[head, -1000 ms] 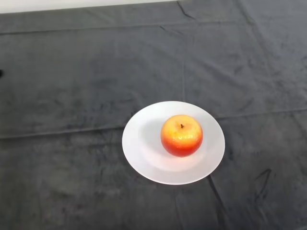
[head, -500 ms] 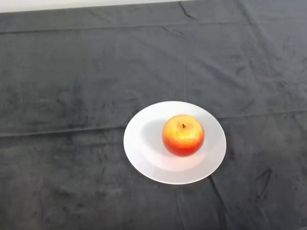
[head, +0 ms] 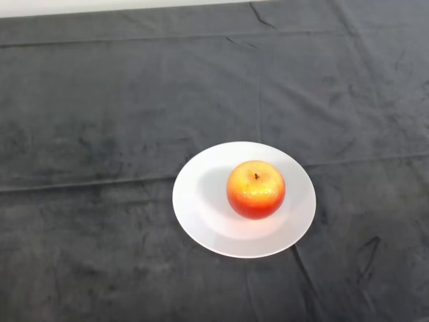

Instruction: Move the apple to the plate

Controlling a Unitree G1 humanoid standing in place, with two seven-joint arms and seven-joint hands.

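A red and yellow apple point(head: 255, 189) stands upright, stem up, on a round white plate point(head: 201, 208) a little right of the middle of the table. The apple sits just right of the plate's centre.
The table is covered by a dark grey cloth point(head: 100, 121) with creases running across it. The cloth's far edge point(head: 134, 12) runs along the top of the view, with a pale strip beyond it.
A small dark shape at the far left edge one second ago has gone out of view. The apple and plate rest the same way.
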